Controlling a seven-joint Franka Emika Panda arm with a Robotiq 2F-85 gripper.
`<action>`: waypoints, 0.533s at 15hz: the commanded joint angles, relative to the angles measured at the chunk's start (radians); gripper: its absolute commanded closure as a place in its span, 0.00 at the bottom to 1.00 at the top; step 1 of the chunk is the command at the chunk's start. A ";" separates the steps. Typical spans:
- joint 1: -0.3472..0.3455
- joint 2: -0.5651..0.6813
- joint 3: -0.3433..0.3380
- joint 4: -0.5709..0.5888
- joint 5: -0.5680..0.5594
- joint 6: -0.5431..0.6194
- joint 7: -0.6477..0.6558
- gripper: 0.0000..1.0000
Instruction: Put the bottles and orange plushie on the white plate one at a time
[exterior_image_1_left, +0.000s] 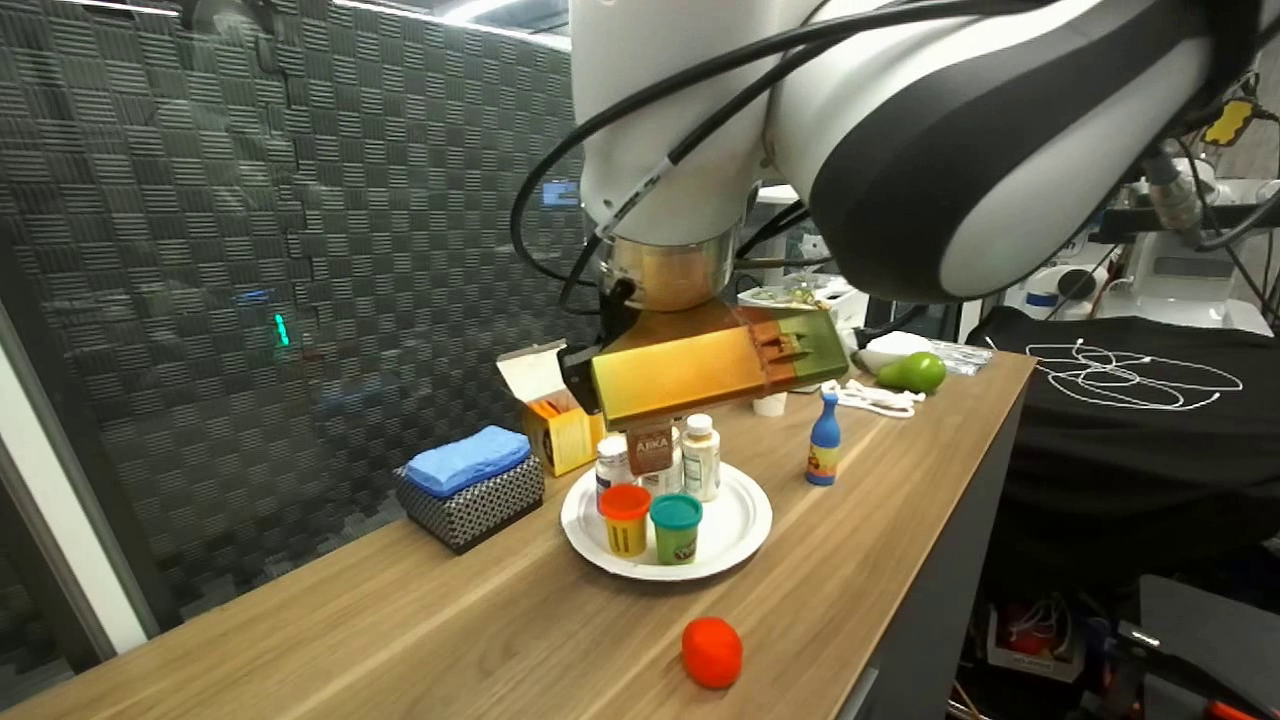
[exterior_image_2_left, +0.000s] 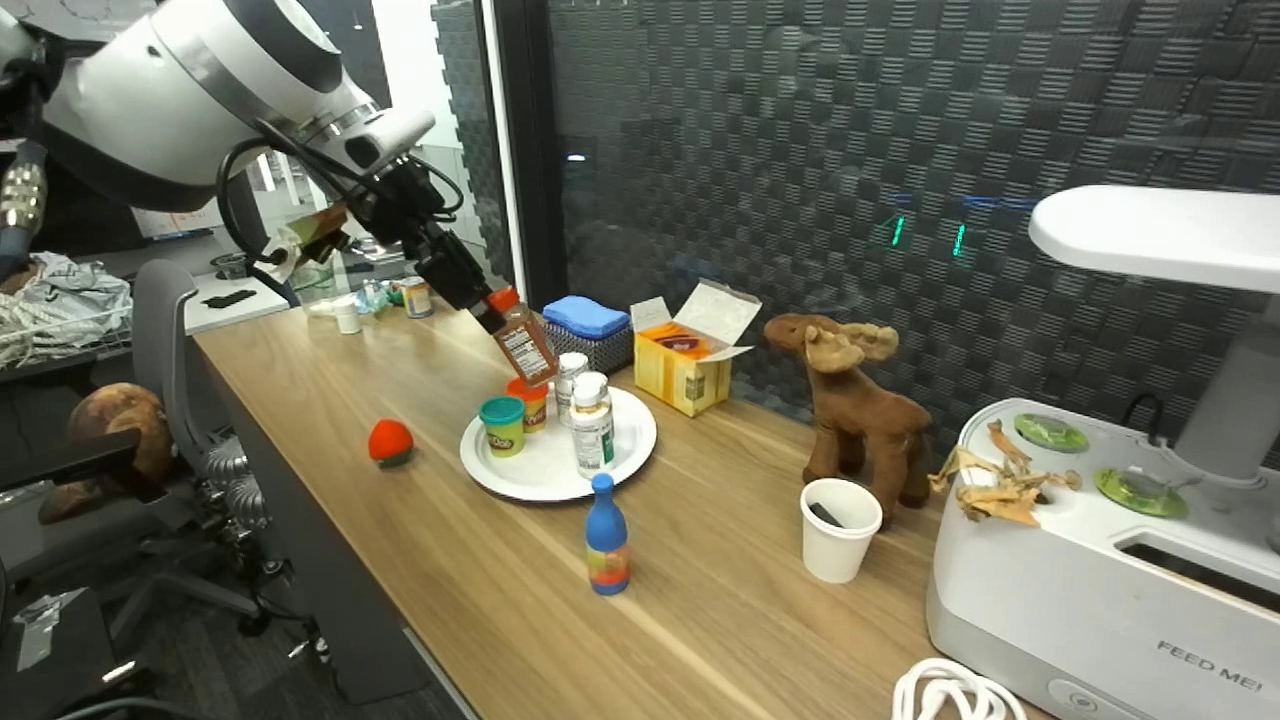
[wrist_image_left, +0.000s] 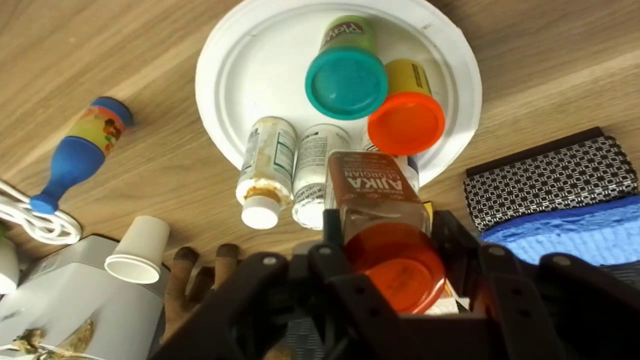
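Note:
My gripper (wrist_image_left: 387, 230) is shut on a brown Ajika spice bottle (wrist_image_left: 372, 180) by its orange-lidded end. The bottle, also in both exterior views (exterior_image_1_left: 650, 450) (exterior_image_2_left: 527, 347), hangs tilted over the white plate (exterior_image_1_left: 742, 525). White bottles (wrist_image_left: 270, 150) (exterior_image_2_left: 592, 430) stand on the plate, one partly hidden behind the held bottle. A teal-lidded tub (exterior_image_1_left: 676, 532) and an orange-lidded tub (exterior_image_1_left: 627, 522) stand there too. A blue bottle (exterior_image_1_left: 824, 448) (exterior_image_2_left: 606, 540) stands upright on the table beside the plate. The red-orange plushie (exterior_image_1_left: 712, 652) (exterior_image_2_left: 390, 442) lies near the table edge, out of the wrist view.
A patterned box with blue cloth (exterior_image_1_left: 470, 475) and an open yellow box (exterior_image_2_left: 682, 370) stand along the glass wall. A brown moose plushie (exterior_image_2_left: 865, 420), paper cup (exterior_image_2_left: 838, 535), white planter (exterior_image_2_left: 1080, 570) and white cable (exterior_image_2_left: 955, 688) are on the blue bottle's side.

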 joint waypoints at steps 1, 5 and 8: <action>-0.031 -0.014 0.025 -0.016 0.000 0.007 -0.004 0.51; -0.032 0.003 0.026 -0.013 0.000 0.003 -0.003 0.51; -0.030 0.010 0.031 -0.011 0.000 0.003 -0.003 0.51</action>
